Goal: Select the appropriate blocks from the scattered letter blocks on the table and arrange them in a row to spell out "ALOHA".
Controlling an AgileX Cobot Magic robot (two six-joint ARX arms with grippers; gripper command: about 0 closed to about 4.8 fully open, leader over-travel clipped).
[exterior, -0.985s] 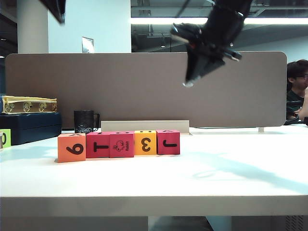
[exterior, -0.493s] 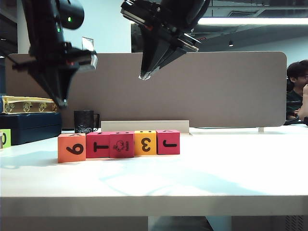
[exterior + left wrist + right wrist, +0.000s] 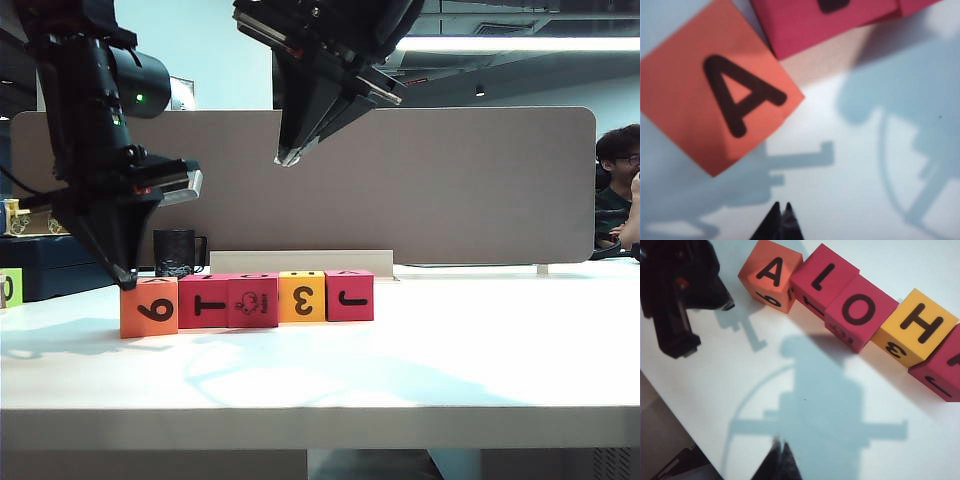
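Note:
Five letter blocks stand in a touching row on the white table (image 3: 420,370): orange (image 3: 148,307), pink-red (image 3: 203,301), pink-red (image 3: 253,301), yellow (image 3: 302,297), pink-red (image 3: 349,295). In the right wrist view their tops read A (image 3: 771,275), L (image 3: 822,280), O (image 3: 860,310), H (image 3: 920,325); the last block (image 3: 945,370) is cut off. My left gripper (image 3: 125,278) (image 3: 781,206) is shut and empty, its tip just above the orange block's (image 3: 715,107) near left corner. High above the row, my right gripper (image 3: 287,158) (image 3: 780,445) is also shut and empty.
A black mug (image 3: 175,252) stands behind the row. A dark blue box (image 3: 60,262) and a light-green cube (image 3: 8,287) sit at the far left. A beige partition (image 3: 470,180) closes the back, with a person (image 3: 615,190) beyond it at the right.
The left arm has come down from the top left to just above the orange block. The right arm has swung from the upper right to above the row's middle. The blocks have not moved.

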